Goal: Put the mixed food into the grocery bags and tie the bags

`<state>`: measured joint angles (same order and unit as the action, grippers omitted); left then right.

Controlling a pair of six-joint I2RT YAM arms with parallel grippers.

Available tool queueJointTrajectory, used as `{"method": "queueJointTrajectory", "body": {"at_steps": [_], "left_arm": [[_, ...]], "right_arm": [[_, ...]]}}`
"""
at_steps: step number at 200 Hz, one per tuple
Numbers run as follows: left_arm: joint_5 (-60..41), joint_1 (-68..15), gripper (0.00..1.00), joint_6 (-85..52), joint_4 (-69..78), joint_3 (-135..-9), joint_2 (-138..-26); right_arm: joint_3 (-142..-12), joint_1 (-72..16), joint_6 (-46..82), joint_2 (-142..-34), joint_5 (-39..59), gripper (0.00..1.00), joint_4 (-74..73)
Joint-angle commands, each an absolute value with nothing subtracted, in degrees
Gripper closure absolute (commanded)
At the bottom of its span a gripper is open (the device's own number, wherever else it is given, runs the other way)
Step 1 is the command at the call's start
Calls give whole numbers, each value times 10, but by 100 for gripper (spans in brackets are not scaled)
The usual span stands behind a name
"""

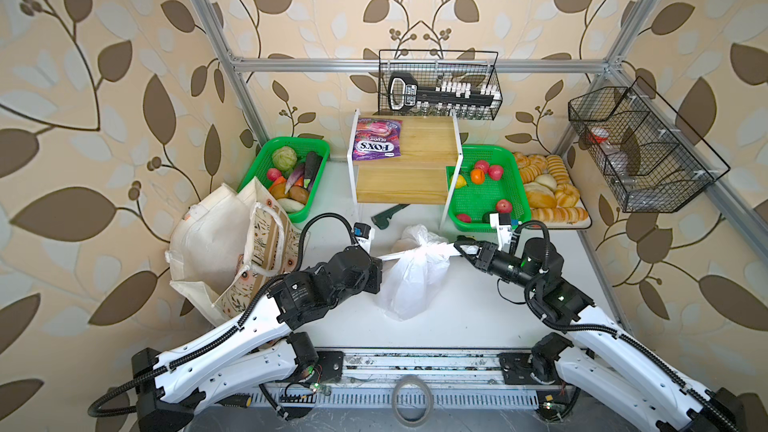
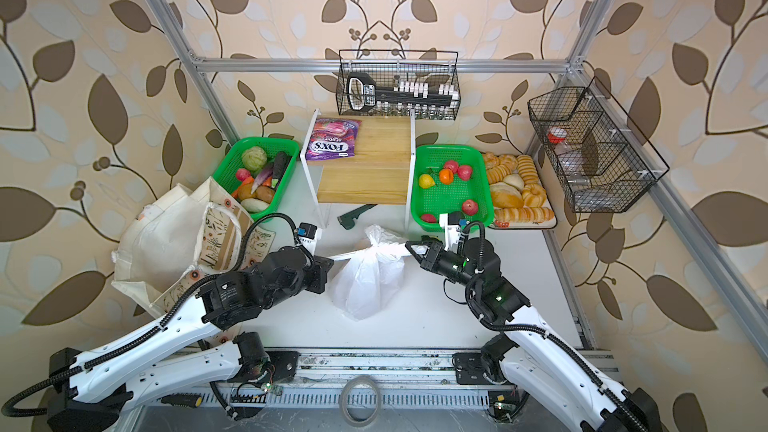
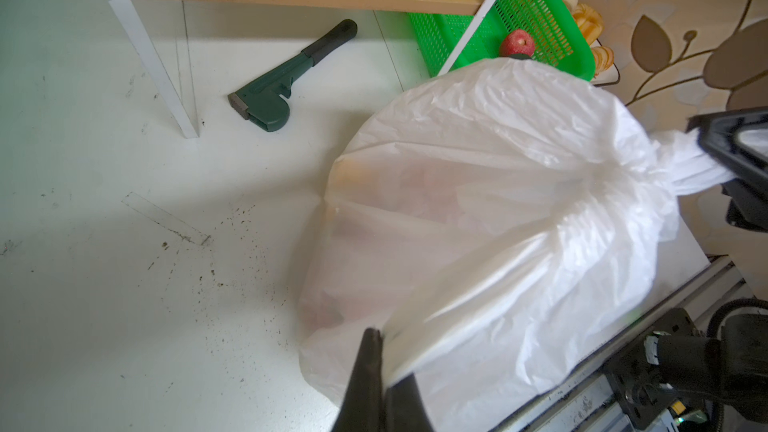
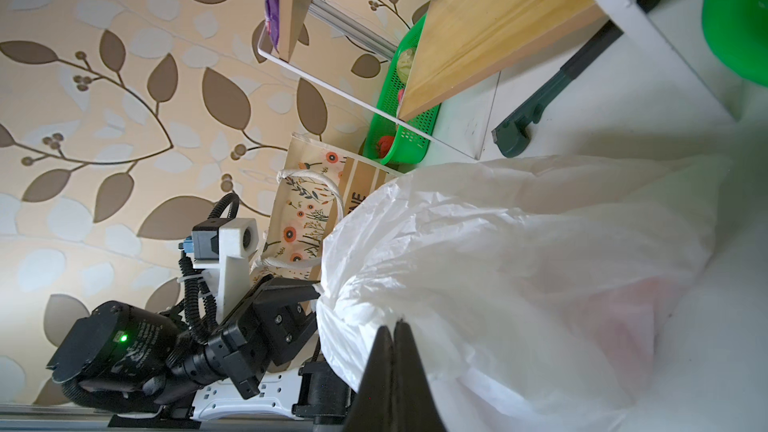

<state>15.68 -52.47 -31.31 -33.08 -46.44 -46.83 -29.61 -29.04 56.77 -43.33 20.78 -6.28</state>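
The white plastic bag (image 1: 409, 284) lies on the white table (image 1: 478, 317) between the two arms, in front of the wooden shelf (image 1: 424, 147); its neck is gathered into a tight bunch (image 1: 422, 252), and a twisted handle runs out from it to each side. The left gripper (image 3: 380, 336) is clamped on one handle, fingers pressed together over the plastic; the right gripper (image 1: 459, 248) is closed on the other, with white film pinched between its fingers. Faint orange and pink shapes show through the bag in the wrist views; what they are cannot be told.

The canvas tote (image 1: 216, 243) slumps against the wall just beside the left arm, mouth open; its inside is not visible. Behind it the vegetable basket (image 1: 299, 140) holds a cabbage (image 1: 284, 157), an aubergine (image 1: 312, 164) and other toy vegetables heaped together. The fruit basket (image 1: 482, 197) on the far side of the shelf holds a yellow fruit (image 1: 459, 181), an orange (image 1: 477, 176) and several red apples (image 1: 496, 171), spread apart on the mesh. A purple Fox's packet (image 1: 377, 139) lies flat on the shelf's upper step. The bread tray (image 1: 588, 223) beside the fruit basket is packed with loaves and rolls. A wire basket (image 1: 440, 64) on the back rail holds a black tool (image 1: 401, 87); a green toy wrench (image 3: 282, 81) lies on the table under the shelf.
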Motion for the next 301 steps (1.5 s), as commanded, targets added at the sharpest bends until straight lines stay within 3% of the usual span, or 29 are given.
{"method": "queueJointTrajectory", "body": {"at_steps": [1, 21, 67, 118, 173, 200, 228, 301], "left_arm": [[244, -519, 100, -335, -403, -484, -461], [261, -510, 100, -355, -438, -461, -461], [217, -464, 100, -422, -449, -361, -413], [218, -446, 100, -410, -460, -376, -363], [283, -444, 100, -413, -506, -393, -381], [249, -433, 100, -462, -485, -337, -411], [255, -432, 100, -498, -484, -335, -437], [317, -397, 100, -492, -507, -389, -406]], "right_arm": [[-332, -283, 502, -418, 123, 100, 17], [-317, -268, 491, -434, 90, 100, 57], [-219, -232, 535, -478, 128, 100, -10], [-281, -223, 525, -450, 134, 100, 5], [-305, -214, 491, -441, 52, 100, 77], [-226, -180, 552, -485, 125, 100, 5], [-203, -181, 550, -514, 128, 100, -3], [-325, -165, 491, -471, 92, 100, 86]]}}
